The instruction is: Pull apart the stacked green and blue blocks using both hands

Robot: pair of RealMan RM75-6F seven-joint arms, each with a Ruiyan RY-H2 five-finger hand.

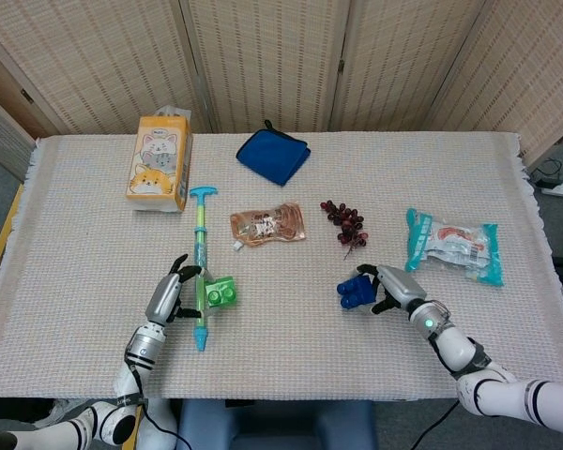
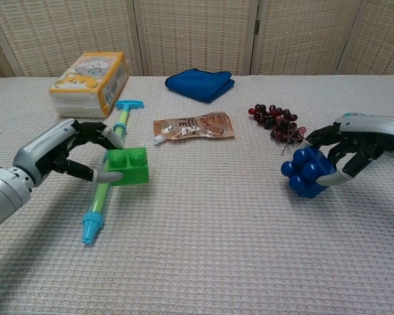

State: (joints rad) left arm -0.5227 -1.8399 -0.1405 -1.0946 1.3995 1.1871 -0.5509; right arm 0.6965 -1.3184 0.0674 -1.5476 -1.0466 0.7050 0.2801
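The green block [image 1: 220, 292] [image 2: 128, 166] and the blue block [image 1: 356, 291] [image 2: 306, 172] are apart, one at each side of the table's front. My left hand [image 1: 169, 297] [image 2: 75, 152] grips the green block low over the cloth, right beside the green-and-blue syringe toy [image 1: 201, 258] [image 2: 107, 168]. My right hand [image 1: 395, 289] [image 2: 348, 152] holds the blue block, studs turned toward the camera, near the cloth, just in front of the grapes [image 1: 345, 223] [image 2: 278, 123].
A foil snack pouch [image 1: 267, 226] [image 2: 194, 126] lies mid-table. A tissue pack with cats [image 1: 159, 161] [image 2: 88, 83] and a folded blue cloth [image 1: 273, 155] [image 2: 199, 84] sit at the back. A teal snack packet [image 1: 452, 246] lies at the right.
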